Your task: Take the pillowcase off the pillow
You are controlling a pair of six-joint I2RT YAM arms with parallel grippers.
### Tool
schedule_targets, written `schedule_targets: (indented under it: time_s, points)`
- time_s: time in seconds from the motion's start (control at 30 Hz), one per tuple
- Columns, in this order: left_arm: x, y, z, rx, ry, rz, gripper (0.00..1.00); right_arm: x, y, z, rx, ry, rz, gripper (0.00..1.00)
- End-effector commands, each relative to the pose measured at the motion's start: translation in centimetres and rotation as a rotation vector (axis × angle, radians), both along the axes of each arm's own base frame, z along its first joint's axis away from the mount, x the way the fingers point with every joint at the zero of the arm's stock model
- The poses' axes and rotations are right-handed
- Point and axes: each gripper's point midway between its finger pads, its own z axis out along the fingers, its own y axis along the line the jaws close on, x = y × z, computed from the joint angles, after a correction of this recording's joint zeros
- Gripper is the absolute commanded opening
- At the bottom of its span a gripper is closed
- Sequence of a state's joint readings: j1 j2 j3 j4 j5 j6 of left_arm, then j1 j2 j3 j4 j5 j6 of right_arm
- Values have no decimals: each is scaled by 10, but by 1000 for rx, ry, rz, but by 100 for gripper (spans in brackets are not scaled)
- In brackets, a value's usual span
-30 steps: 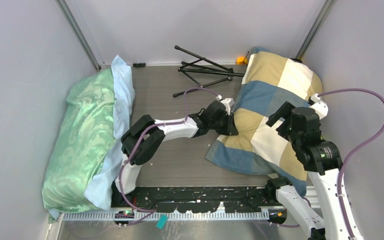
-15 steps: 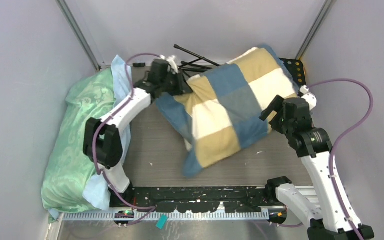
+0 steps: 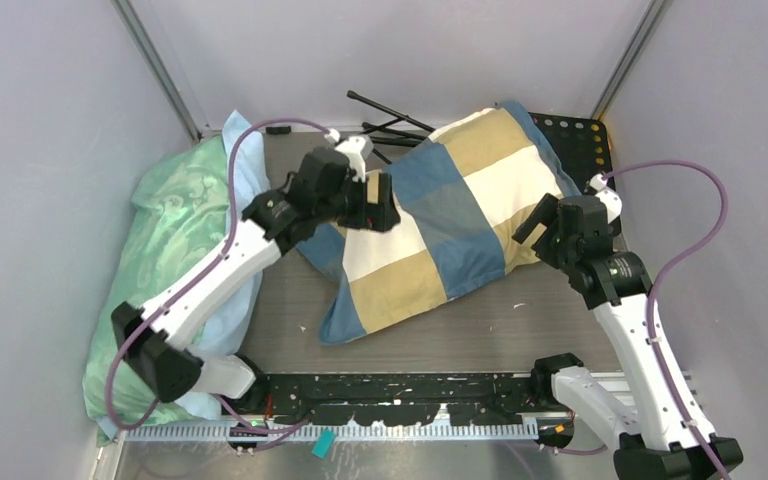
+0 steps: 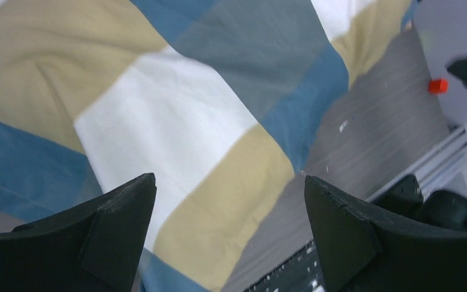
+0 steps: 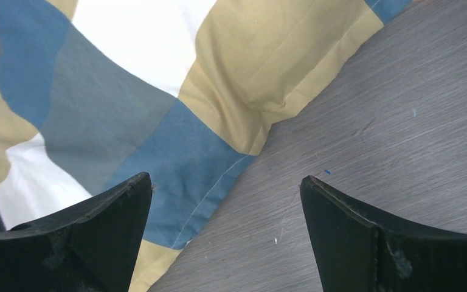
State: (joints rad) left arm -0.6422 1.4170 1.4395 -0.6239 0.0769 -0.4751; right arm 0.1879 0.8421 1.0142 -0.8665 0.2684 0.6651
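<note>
Black jaws of the left tool (image 4: 228, 182) stood wide apart and empty, high over the pillowcase (image 3: 440, 220); it was the nearer arm. The right tool (image 5: 225, 179), equally wide and empty, hung beside the case's right edge. The case lay diagonally on the desk (image 3: 490, 330), near-left to far-right, with no pillow inside.

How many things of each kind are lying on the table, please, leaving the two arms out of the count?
Pillows: 1 (mint-green)
Checked pillowcase: 1
Black folding stand: 1
Small red block: 1
Total: 4
</note>
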Motion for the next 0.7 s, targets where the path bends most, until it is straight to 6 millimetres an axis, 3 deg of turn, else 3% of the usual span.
schedule_targets:
  time_s: [0.0, 0.1, 0.2, 0.3, 0.53, 0.67]
  points:
    - [-52, 8, -16, 124, -45, -16, 99, 23, 0, -10, 62, 14, -40, 97]
    - [-77, 0, -40, 174, -49, -50, 100, 36, -10, -20, 112, 26, -91, 97]
    - [-90, 1, -68, 274, -40, -58, 100, 47, -30, -32, 171, 29, -172, 97]
    - [-95, 10, -88, 357, -33, -37, 100, 60, -42, -45, 245, 11, -215, 98]
    - [-101, 24, -133, 379, 7, 5, 100, 101, -46, -71, 267, -2, -172, 97]
    - [-107, 27, -158, 385, 47, 21, 99, 111, -51, -86, 246, 26, -180, 84]
